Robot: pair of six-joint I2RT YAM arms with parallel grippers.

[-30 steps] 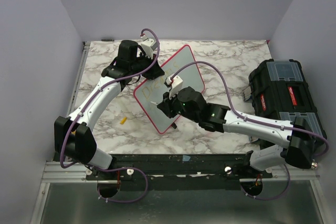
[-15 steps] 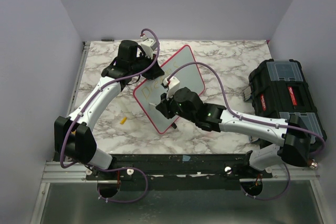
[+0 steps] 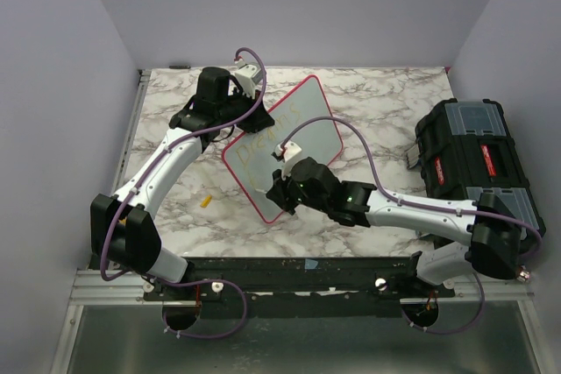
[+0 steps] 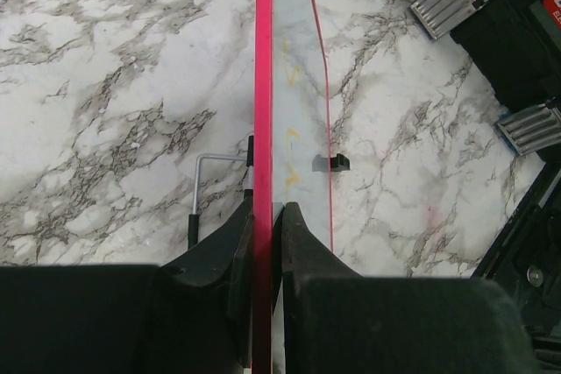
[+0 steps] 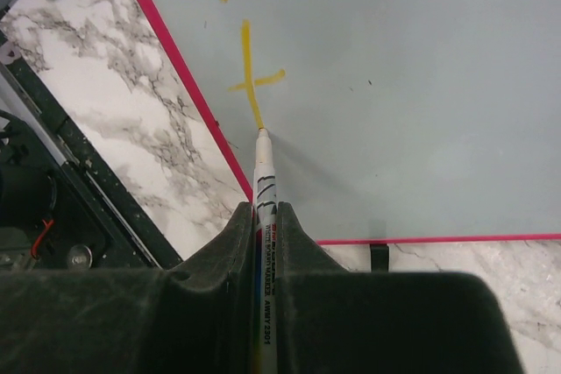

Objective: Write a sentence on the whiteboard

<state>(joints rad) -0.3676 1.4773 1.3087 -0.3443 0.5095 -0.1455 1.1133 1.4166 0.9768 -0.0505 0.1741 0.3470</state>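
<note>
Yellow sentence (image 3: pixel 263 142) on whiteboard (image 3: pixel 320 133); left tool (image 4: pixel 266 213) clamped on its red rim; right tool (image 5: pixel 264 209) clamped on marker (image 5: pixel 263 172), tip touching board ahead.

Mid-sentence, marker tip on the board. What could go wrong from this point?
1. The marker tip sits close to the whiteboard's pink rim, so a stroke that way might run off the board.
2. The left gripper pinches the board at one edge only; writing pressure could make it pivot or slip.
3. The yellow lettering looks faint on white, so the sentence may be hard to read.
</note>
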